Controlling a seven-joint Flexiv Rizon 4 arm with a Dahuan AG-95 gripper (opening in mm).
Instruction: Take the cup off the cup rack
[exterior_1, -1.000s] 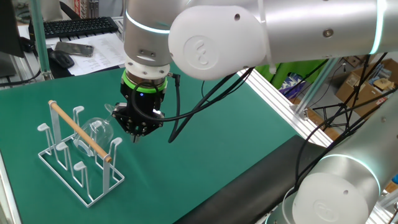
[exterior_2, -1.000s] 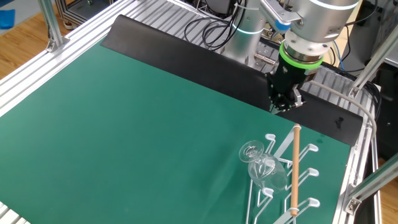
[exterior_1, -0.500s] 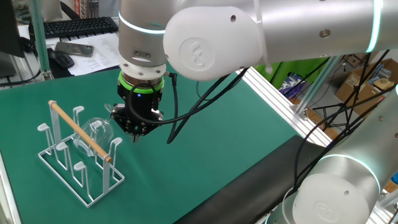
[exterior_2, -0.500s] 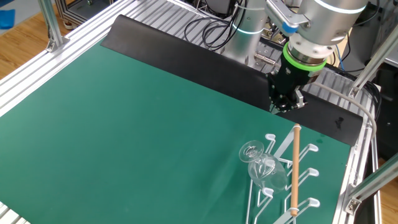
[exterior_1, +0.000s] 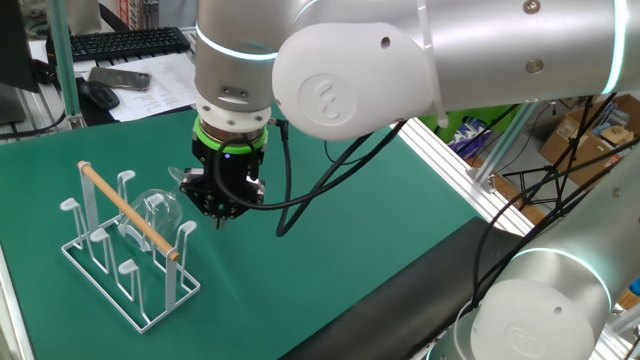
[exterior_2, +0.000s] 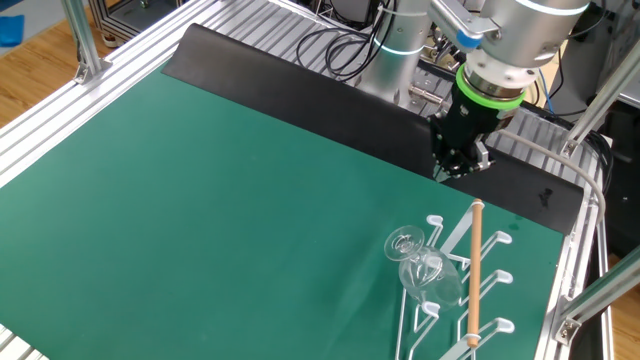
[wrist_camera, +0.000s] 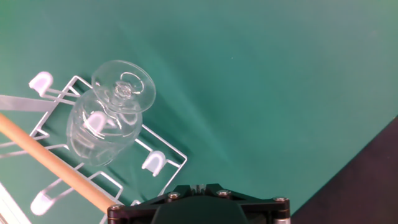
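Observation:
The cup (exterior_1: 160, 212) is a clear stemmed glass hung upside down on the cup rack (exterior_1: 97, 268), a white wire frame with a wooden dowel (exterior_1: 126, 210) on top. Its foot points up. It also shows in the other fixed view (exterior_2: 420, 264) and the hand view (wrist_camera: 111, 118), where its foot faces the camera. My gripper (exterior_1: 221, 221) hangs just right of the cup, well above the mat, apart from the glass. Its black fingers taper to one point and hold nothing. In the other fixed view the gripper (exterior_2: 441, 174) is behind the rack (exterior_2: 430, 222). The hand view hides the fingertips.
A green mat (exterior_1: 330, 220) covers the table. A black strip (exterior_2: 300, 80) and aluminium rails (exterior_2: 130, 60) border it. A keyboard (exterior_1: 130, 42) and papers lie beyond the far edge. Cables (exterior_1: 300, 190) hang from my wrist.
The gripper has stayed almost in place beside the cup, with only a slight sideways wobble. The cup and rack have not moved.

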